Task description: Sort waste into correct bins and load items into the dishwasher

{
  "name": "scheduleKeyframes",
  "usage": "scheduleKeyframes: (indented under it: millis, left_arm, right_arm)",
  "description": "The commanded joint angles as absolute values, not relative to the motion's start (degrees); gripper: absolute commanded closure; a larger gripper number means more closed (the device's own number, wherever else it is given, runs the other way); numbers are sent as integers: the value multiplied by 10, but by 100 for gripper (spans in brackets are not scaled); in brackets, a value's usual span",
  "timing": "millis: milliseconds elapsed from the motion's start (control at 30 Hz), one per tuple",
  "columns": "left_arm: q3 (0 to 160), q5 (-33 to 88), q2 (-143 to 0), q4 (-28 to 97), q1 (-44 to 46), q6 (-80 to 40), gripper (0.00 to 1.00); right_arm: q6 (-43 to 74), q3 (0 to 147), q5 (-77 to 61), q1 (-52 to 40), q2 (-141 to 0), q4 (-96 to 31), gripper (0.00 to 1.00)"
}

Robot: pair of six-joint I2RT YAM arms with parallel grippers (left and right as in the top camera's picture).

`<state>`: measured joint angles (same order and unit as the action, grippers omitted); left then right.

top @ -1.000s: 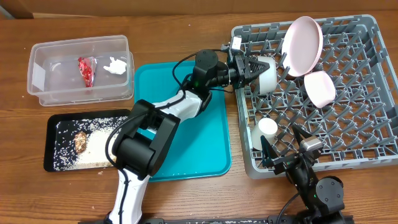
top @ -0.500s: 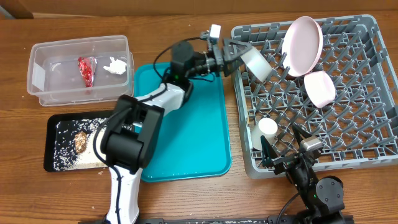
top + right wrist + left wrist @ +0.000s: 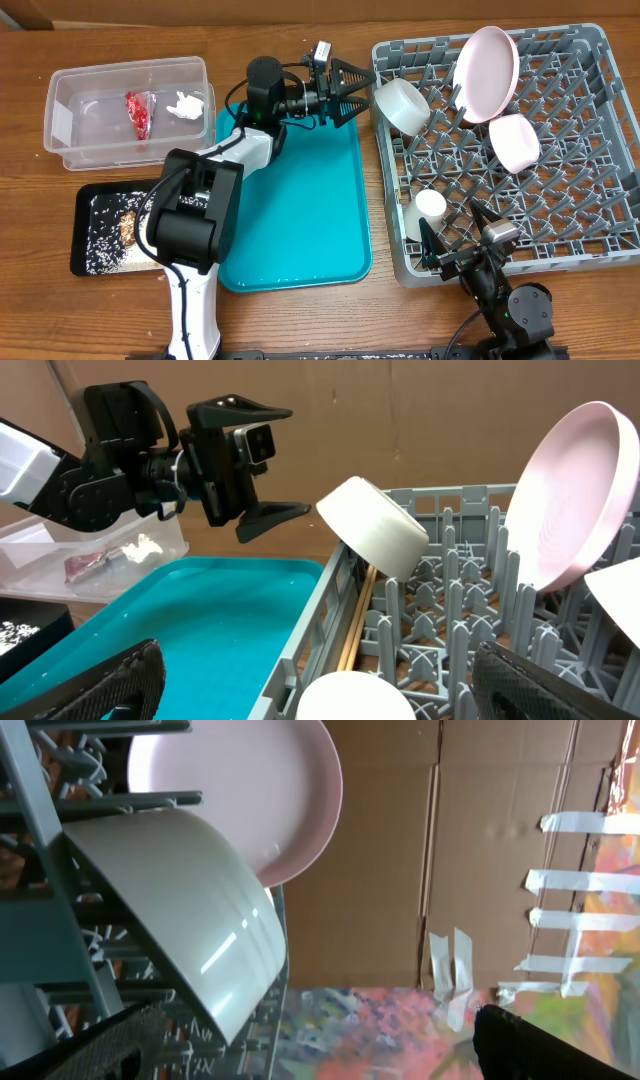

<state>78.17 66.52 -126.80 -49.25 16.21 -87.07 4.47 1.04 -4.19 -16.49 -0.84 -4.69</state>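
Observation:
My left gripper [image 3: 364,90] hangs open over the teal tray's far edge, a short gap left of the off-white bowl [image 3: 400,105]. The bowl [image 3: 375,525] leans tilted on pegs in the grey dishwasher rack's [image 3: 590,250] far-left corner. Farther right the pink plate [image 3: 487,68] stands upright with the small pink bowl [image 3: 515,140] below it. The white cup [image 3: 431,205] sits by the rack's left wall, with chopsticks [image 3: 355,622] lying along that wall. My right gripper [image 3: 455,228] is open at the rack's near edge, just short of the cup, holding nothing.
The teal tray [image 3: 300,210] lies bare between rack and bins. The clear tub [image 3: 75,150] holds the red wrapper [image 3: 138,112] and white tissue [image 3: 185,104]. The black tray [image 3: 85,262] holds rice and a brown lump [image 3: 128,228]. Cardboard stands behind the table.
My left gripper opened and let go of the off-white bowl, which stays leaning in the rack. The left arm drew back leftward over the teal tray. The right arm has not moved.

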Motion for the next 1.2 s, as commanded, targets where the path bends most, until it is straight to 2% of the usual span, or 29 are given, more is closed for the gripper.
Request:
scheduleKeyframes:
  millis: [0,267,433,567,667,700,767,833,900,967,1167]
  left_arm:
    - [789,712,-1240,-495,143,-874,0]
    - [789,742,-1181,-477,82,-851,0]
    - [789,750,-1101,-460,75,-835,0]
    - [789,730,-1014,-383,79,-781,1]
    - [789,663,-933,-195,86,-645,0]
    - [790,580,-883,-36,92,-543,0]
    - [796,424,-827,166,102,-421,0]
    - [804,265,-788,313,116,-347,0]
    - [805,147,-758,415,133,-299,0]
    - [805,86,-739,493,144,-273,0]
    - [805,49,-726,672,154,-257,0]
  right_arm:
    - [47,5,-40,-162,-4,-44,0]
    - [47,5,-40,-162,-4,-44,0]
    - [47,5,-40,-162,-4,-44,0]
    - [47,5,-40,-162,-4,-44,0]
    - [47,5,-40,-162,-4,-44,0]
    - [47,5,-40,-162,-4,-44,0]
    - [47,5,-40,-162,-4,-44,0]
    - [47,5,-40,-162,-4,-44,0]
    - [47,5,-40,-162,-4,-44,0]
    - [47,5,-40,-162,-4,-44,0]
    - [47,5,-40,-162,-4,-44,0]
